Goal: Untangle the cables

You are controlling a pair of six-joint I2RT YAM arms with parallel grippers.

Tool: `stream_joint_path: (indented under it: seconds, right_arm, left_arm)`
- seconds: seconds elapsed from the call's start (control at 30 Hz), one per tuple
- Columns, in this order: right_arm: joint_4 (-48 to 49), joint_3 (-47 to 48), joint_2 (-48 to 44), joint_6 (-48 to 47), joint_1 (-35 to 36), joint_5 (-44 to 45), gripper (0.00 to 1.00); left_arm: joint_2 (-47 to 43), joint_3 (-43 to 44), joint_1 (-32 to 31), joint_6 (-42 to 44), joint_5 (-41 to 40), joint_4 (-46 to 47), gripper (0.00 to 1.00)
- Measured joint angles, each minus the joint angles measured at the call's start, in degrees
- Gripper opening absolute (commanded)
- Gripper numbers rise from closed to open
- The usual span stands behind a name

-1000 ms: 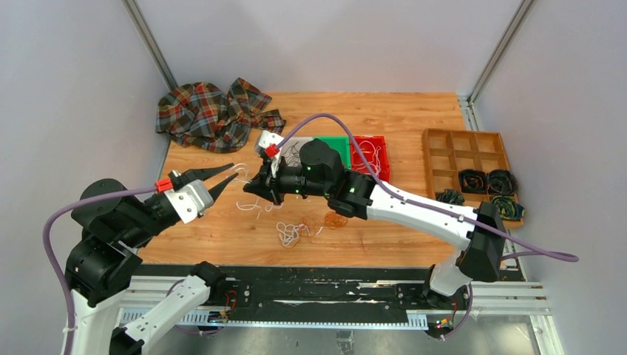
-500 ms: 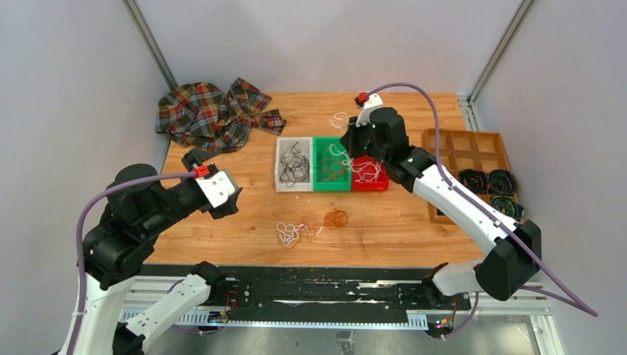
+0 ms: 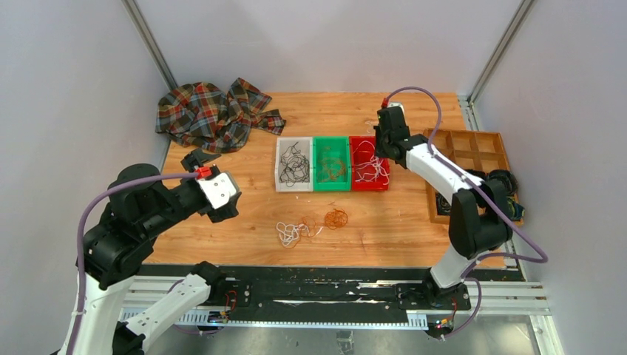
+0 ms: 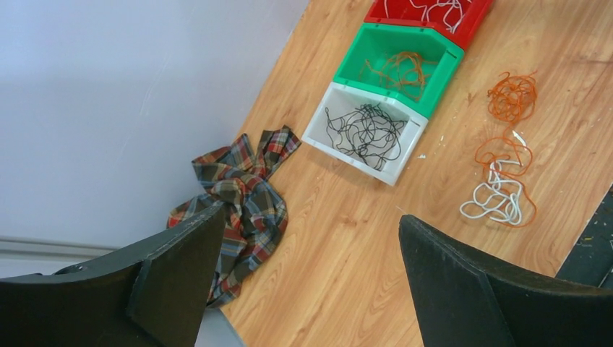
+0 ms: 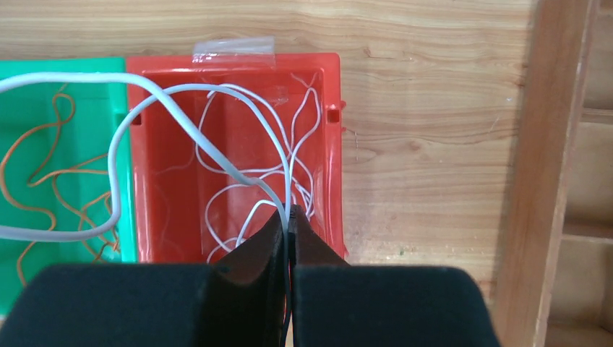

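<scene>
Three bins stand in a row: a white bin of black cables, a green bin of orange cables, and a red bin of white cables. My right gripper hovers over the red bin, shut on a white cable that loops out over the green bin. A white-and-orange tangle and an orange coil lie on the table in front of the bins. My left gripper is open and empty, raised at the left.
A plaid cloth is bunched at the back left corner. A wooden divided tray at the right edge holds dark coiled cords. The black rail runs along the near table edge.
My left gripper has opened wide. My right arm has swung from the table's middle to above the red bin, carrying the white cable.
</scene>
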Motion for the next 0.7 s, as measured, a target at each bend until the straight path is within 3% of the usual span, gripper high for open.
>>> stream_joint_path:
  seconds: [0.2, 0.33, 0.5, 0.7]
  right_arm:
    - [-0.3, 3.7, 5.4, 0.9, -0.7, -0.2, 0.01]
    - [-0.1, 4.8, 6.8, 2.3, -0.7, -0.8, 0.23]
    - [-1.8, 5.6, 7.9, 4.3, -0.7, -2.2, 0.42]
    - [-3.2, 5.6, 6.9, 5.0, -0.7, -3.0, 0.45]
  left_arm:
    - [0.0, 0.2, 0.0, 0.8, 0.0, -0.3, 0.95]
    - [0.0, 0.2, 0.0, 1.2, 0.0, -0.3, 0.95]
    - [0.0, 0.2, 0.0, 1.4, 0.0, -0.3, 0.95]
    - [0.0, 0.2, 0.0, 1.6, 0.0, -0.3, 0.95]
